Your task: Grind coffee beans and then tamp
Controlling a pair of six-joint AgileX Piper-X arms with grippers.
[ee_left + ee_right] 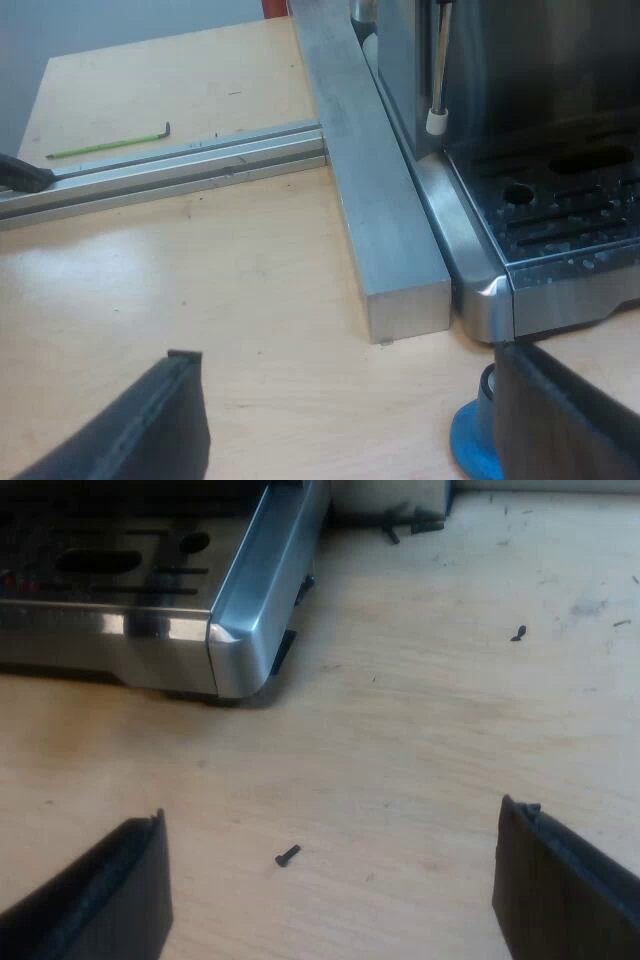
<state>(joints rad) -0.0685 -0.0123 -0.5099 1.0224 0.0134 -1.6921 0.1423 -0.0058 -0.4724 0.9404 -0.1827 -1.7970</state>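
In the left wrist view, the left gripper (348, 372) hung low, fingers wide apart. The blue tamper (473, 447) stood just beside one finger at the machine (478, 300) corner, probably parked there for easy reach. A metal bar (370, 190) lay against the machine, likely to fix it. The drip tray (560, 215) held only what seemed droplets. In the right wrist view, the right gripper (335, 825), fingers also apart, hovered over a screw (287, 855) near the machine.
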